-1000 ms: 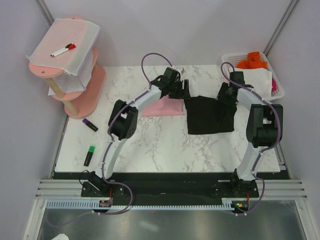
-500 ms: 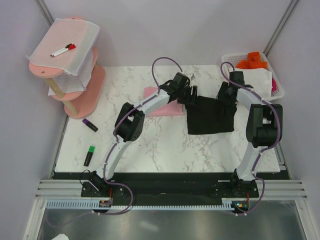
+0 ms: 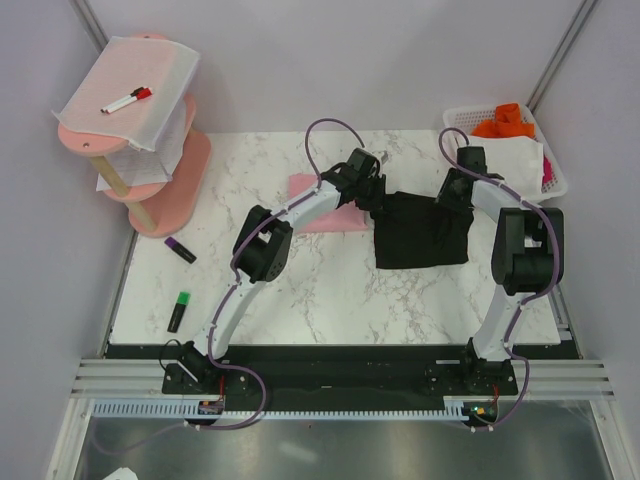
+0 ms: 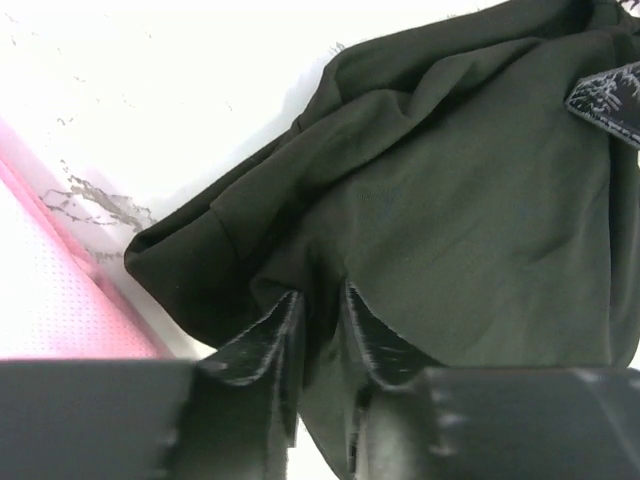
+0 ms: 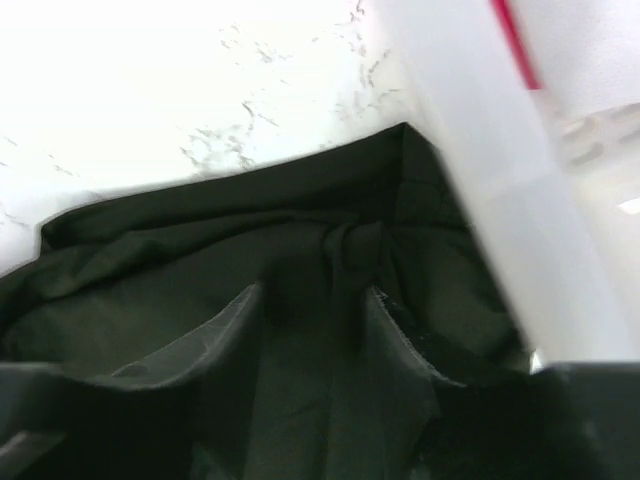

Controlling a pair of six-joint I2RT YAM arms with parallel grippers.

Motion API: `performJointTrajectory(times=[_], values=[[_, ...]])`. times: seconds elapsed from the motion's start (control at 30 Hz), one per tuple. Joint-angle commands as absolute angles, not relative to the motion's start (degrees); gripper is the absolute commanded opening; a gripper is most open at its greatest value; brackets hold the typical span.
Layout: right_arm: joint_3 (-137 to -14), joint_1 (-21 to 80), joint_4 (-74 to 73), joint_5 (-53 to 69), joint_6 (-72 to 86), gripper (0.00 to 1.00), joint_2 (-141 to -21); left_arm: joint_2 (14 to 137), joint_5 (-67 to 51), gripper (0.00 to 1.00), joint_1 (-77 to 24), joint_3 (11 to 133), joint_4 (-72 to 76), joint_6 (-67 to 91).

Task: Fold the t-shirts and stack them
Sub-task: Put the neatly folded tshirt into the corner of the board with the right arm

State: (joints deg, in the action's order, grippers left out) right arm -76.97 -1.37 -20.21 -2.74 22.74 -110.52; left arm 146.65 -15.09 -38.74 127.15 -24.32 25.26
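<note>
Spanning most of the overhead view, your marble worktop (image 3: 300, 290) carries both shirts. A pink tiered shelf stand (image 3: 180, 190) sits at its far-left corner, draped with a white mesh sheet (image 3: 150, 70).

Black shirt (image 3: 420, 235): lies right of centre, roughly squared, rumpled along its far edge.

White basket (image 3: 555, 185): far-right corner, just beside the black shirt, orange cloth inside.

Pink shirt (image 3: 340, 220): flat, left of the black one, their facing edges almost touching; your left arm crosses above it.

Left hand (image 4: 320, 300): at the black shirt's far-left corner, fingers nearly together, pinching a fold of the black cloth.

Right hand (image 5: 315, 295): at the far-right corner, fingers spread either side of a raised ridge of cloth. You cannot tell from the wrist view whether they press it.

Small items: red marker (image 3: 127, 100) on the mesh; purple marker (image 3: 180, 250) and green marker (image 3: 179, 311) along the worktop's left edge.
</note>
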Motion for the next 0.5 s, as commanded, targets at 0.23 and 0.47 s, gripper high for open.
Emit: performJointTrajectory(times=[0.23,0.47], values=[[-71.4,-2.8,-17.7,-2.9,24.0,0.0,-106.6,145.5,-17.1,0.02,-40.0,127.9,-22.2,25.8],[-64.6,-2.8,-16.8,-4.6,25.0,0.0,-93.5,139.7,-17.0,0.02,-41.0,121.1,-19.2,25.0]])
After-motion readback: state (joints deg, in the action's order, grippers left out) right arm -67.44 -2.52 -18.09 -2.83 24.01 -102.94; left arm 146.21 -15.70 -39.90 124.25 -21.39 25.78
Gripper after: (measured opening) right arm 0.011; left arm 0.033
